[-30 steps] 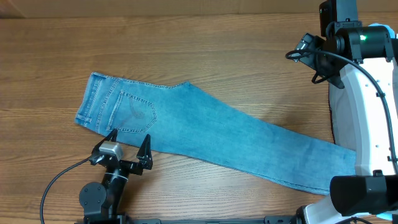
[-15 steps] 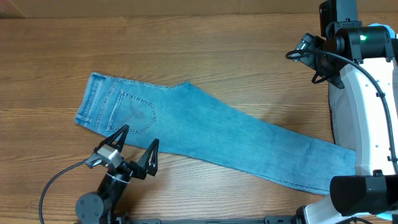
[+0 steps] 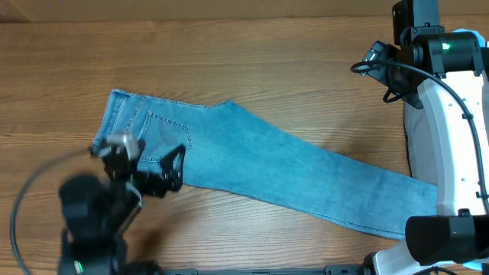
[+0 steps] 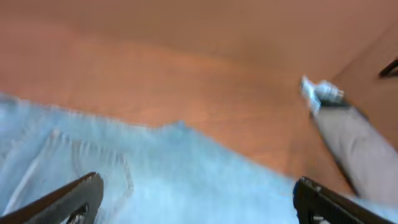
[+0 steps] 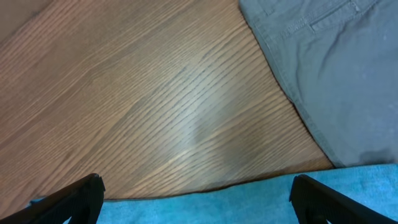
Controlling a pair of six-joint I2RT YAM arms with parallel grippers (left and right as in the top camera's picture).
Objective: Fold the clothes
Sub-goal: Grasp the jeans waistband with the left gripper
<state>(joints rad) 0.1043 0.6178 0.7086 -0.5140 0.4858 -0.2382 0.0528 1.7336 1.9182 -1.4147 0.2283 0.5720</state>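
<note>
Over the back pocket of the jeans (image 3: 267, 164), left gripper (image 3: 145, 155) spread wide and empty, swung up just now from bare wood below the waistband and badly smeared by speed. Probably the reach for a first fold; nothing gripped yet. Flat denim slanting from that pocket toward the right gripper (image 5: 197, 186), likewise wide, idle. Leg hems hidden under the arm, with a grey garment (image 5: 336, 74) beside them.

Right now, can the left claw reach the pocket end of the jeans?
Probably yes. The open left claw hangs right over the jeans by the back pocket, with nothing between them.
</note>
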